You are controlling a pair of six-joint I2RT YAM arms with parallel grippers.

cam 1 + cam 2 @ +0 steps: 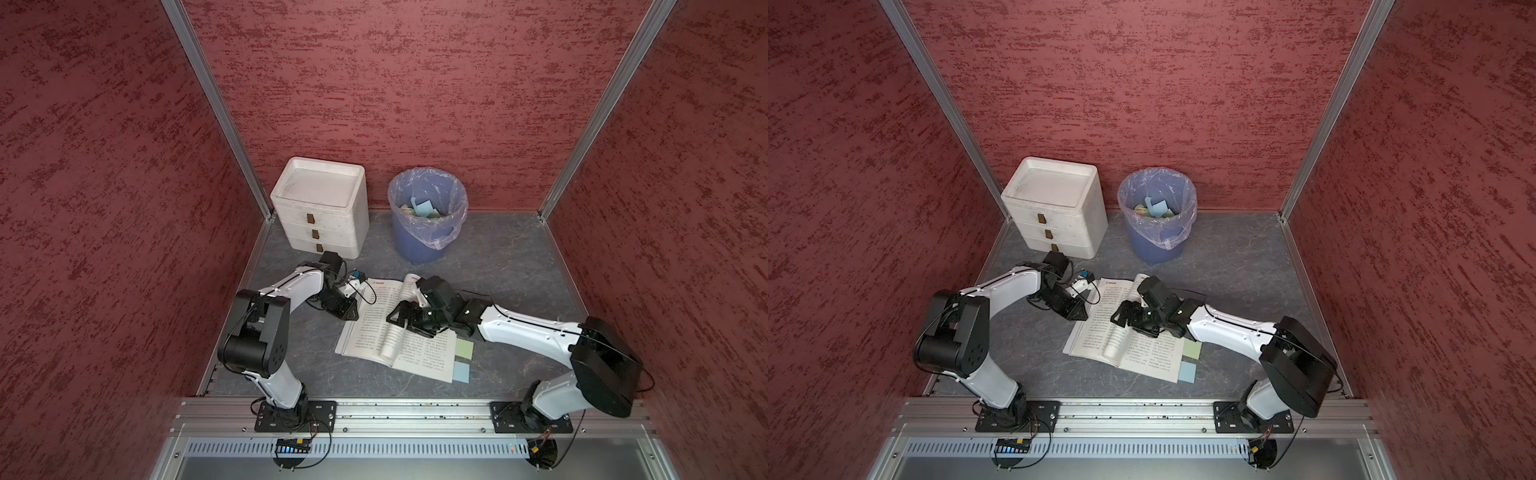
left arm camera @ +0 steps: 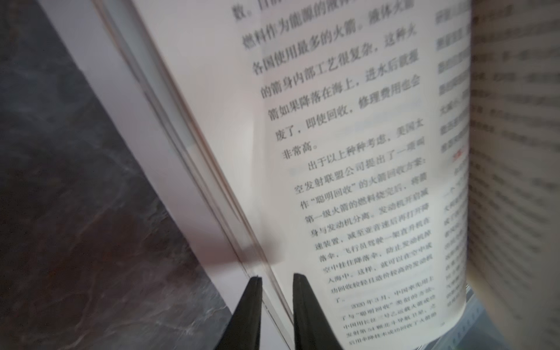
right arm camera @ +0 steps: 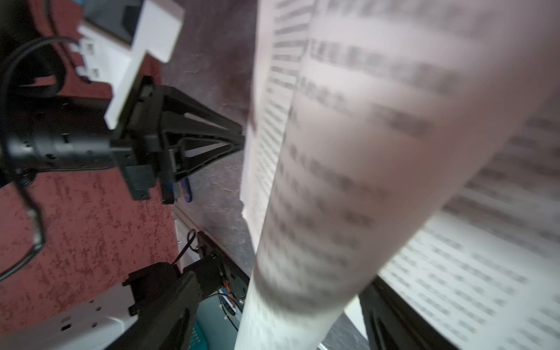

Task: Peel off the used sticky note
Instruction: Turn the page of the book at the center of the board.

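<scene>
An open book (image 1: 370, 328) (image 1: 1096, 332) lies on the grey table. A green sticky note (image 1: 464, 348) (image 1: 1192, 350) and a blue sticky note (image 1: 461, 371) (image 1: 1187, 371) stick out from its right edge. My left gripper (image 1: 347, 309) (image 2: 275, 277) is at the book's left edge, slightly open over the stack of left-hand pages (image 2: 348, 151). My right gripper (image 1: 401, 318) (image 3: 281, 315) hovers over the spine, open wide. A curled page (image 3: 348, 181) arches up between its fingers. Neither gripper touches a note.
A blue bin (image 1: 415, 245) lined with a clear bag stands at the back and holds several discarded notes. Left of it is a white three-drawer unit (image 1: 320, 208). Red walls close in three sides, and an aluminium rail (image 1: 415, 409) runs along the front.
</scene>
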